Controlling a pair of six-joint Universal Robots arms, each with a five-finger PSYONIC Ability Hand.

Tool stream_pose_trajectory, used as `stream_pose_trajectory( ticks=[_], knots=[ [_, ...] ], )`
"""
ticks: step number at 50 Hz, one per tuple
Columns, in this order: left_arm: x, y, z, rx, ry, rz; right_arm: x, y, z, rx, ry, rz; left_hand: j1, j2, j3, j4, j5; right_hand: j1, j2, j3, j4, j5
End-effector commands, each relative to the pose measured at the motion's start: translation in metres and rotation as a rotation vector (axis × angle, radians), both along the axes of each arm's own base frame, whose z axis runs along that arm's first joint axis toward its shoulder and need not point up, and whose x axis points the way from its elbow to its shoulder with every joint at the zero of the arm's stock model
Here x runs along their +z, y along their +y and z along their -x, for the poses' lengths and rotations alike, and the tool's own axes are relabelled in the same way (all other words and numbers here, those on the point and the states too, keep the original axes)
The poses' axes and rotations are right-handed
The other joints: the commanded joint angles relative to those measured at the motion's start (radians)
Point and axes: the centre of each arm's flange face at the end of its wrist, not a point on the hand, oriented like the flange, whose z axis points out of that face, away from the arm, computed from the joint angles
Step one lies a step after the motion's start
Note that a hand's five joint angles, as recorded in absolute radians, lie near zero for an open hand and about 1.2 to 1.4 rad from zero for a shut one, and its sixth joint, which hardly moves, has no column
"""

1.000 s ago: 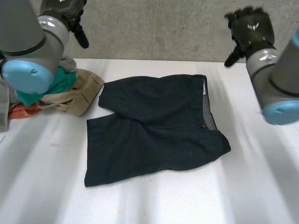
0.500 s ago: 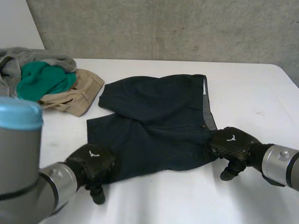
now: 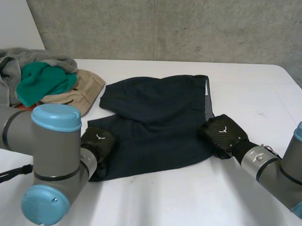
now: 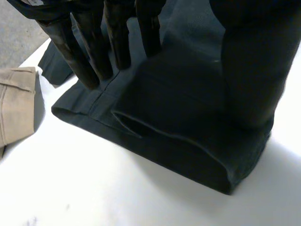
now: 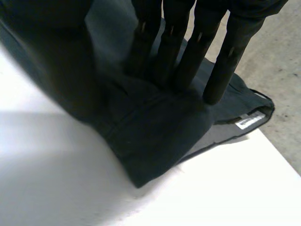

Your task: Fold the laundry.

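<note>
Dark navy shorts lie flat on the white table, waistband toward my right arm, legs toward my left. My left hand is at the near leg's hem corner. Its straight fingers rest on top of the shorts and the thumb sits at the raised hem, not yet pinching it. My right hand is at the near waistband corner. There its fingers press the shorts from above and the thumb closes against the bunched, lifted edge.
A pile of clothes sits at the far left of the table: a grey garment, a green one and beige shorts, whose edge lies close to the dark shorts' leg. A concrete wall stands behind the table.
Both hands came down from high at the far side to the shorts' near corners. In the last half second they slid onto the cloth and its edges lifted.
</note>
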Motion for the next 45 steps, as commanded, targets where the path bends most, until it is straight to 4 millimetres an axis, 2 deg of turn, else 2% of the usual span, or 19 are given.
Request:
stream_pose_trajectory(
  ticks=[1,4,7,9,12,13,16,17,21,25,32,35,36,39,40,41,43,44,45],
  knots=[
    [-0.005,-0.005,0.004,-0.037,-0.069,0.03,0.001,-0.005,0.0,-0.065,0.012,0.028,1.002,1.002,1.002,1.004,1.001,0.57,0.56,0.569,0.571,0.586],
    [0.002,-0.002,0.003,-0.039,-0.071,0.041,0.009,0.002,0.002,-0.079,0.023,0.009,1.005,1.005,1.006,1.007,1.004,0.57,0.56,0.569,0.571,0.586],
    [0.012,0.009,-0.005,-0.028,-0.088,0.022,0.028,0.014,0.009,-0.082,0.044,-0.048,1.005,1.005,1.006,1.007,1.004,0.57,0.56,0.569,0.571,0.586],
    [0.025,0.024,-0.011,-0.039,-0.098,0.009,0.043,0.021,0.023,-0.099,0.079,-0.122,1.005,1.005,1.006,1.007,1.004,0.57,0.56,0.569,0.571,0.586],
    [0.033,0.04,-0.017,-0.061,-0.12,-0.021,0.05,0.03,0.037,-0.094,0.143,-0.226,1.005,1.005,1.006,1.007,1.004,0.57,0.56,0.569,0.571,0.586],
    [0.034,0.054,-0.02,-0.087,-0.152,-0.062,0.054,0.04,0.043,-0.072,0.197,-0.295,1.005,1.005,1.006,1.007,1.004,0.57,0.56,0.569,0.571,0.586],
    [0.031,0.073,-0.026,-0.127,-0.21,-0.149,0.063,0.058,0.051,-0.018,0.298,-0.394,1.005,1.005,1.006,1.007,1.004,0.57,0.56,0.569,0.571,0.586],
    [0.029,0.084,-0.029,-0.151,-0.239,-0.204,0.07,0.071,0.055,0.032,0.359,-0.452,1.005,1.005,1.006,1.007,1.004,0.57,0.56,0.569,0.571,0.586],
    [0.028,0.096,-0.029,-0.18,-0.255,-0.261,0.081,0.09,0.059,0.126,0.428,-0.554,1.005,1.005,1.006,1.007,1.004,0.57,0.56,0.569,0.571,0.586],
    [0.032,0.073,-0.018,-0.138,-0.197,-0.166,0.081,0.093,0.049,0.114,0.39,-0.555,1.005,1.005,1.006,1.007,1.004,0.57,0.56,0.569,0.571,0.586],
    [0.047,0.03,-0.006,-0.072,-0.124,-0.046,0.088,0.073,0.034,0.012,0.248,-0.436,1.005,1.005,1.006,1.007,1.004,0.57,0.56,0.569,0.571,0.586],
    [0.059,0.005,0.002,-0.057,-0.078,0.015,0.097,0.056,0.024,-0.025,0.163,-0.352,1.005,1.005,1.006,1.007,1.004,0.57,0.56,0.569,0.571,0.586],
    [0.067,-0.01,0.007,-0.053,-0.054,0.053,0.1,0.051,0.021,-0.037,0.138,-0.329,1.005,1.005,1.006,1.007,1.004,0.57,0.56,0.569,0.571,0.586],
    [0.076,-0.034,0.016,-0.051,-0.022,0.116,0.102,0.024,0.011,-0.09,0.061,-0.253,1.005,1.005,1.006,1.007,1.004,0.57,0.56,0.569,0.571,0.586],
    [0.082,-0.051,0.022,-0.049,-0.002,0.16,0.102,0.016,0.009,-0.107,0.045,-0.234,1.005,1.005,1.006,1.007,1.004,0.57,0.56,0.569,0.571,0.586],
    [0.084,-0.061,0.025,-0.044,0.008,0.182,0.101,0.001,0.003,-0.142,0.017,-0.198,1.005,1.005,1.006,1.007,1.004,0.57,0.56,0.569,0.571,0.586],
    [0.087,-0.081,0.031,-0.03,0.03,0.225,0.099,-0.014,0.0,-0.186,-0.002,-0.16,1.005,1.005,1.006,1.007,1.004,0.57,0.56,0.569,0.571,0.586],
    [0.088,-0.101,0.035,-0.011,0.047,0.265,0.096,-0.029,-0.004,-0.228,-0.014,-0.121,1.005,1.005,1.006,1.007,1.004,0.57,0.56,0.569,0.571,0.586],
    [0.088,-0.111,0.036,0.0,0.052,0.283,0.094,-0.035,-0.006,-0.245,-0.017,-0.103,1.005,1.005,1.006,1.007,1.004,0.57,0.56,0.569,0.571,0.586]
  ],
)
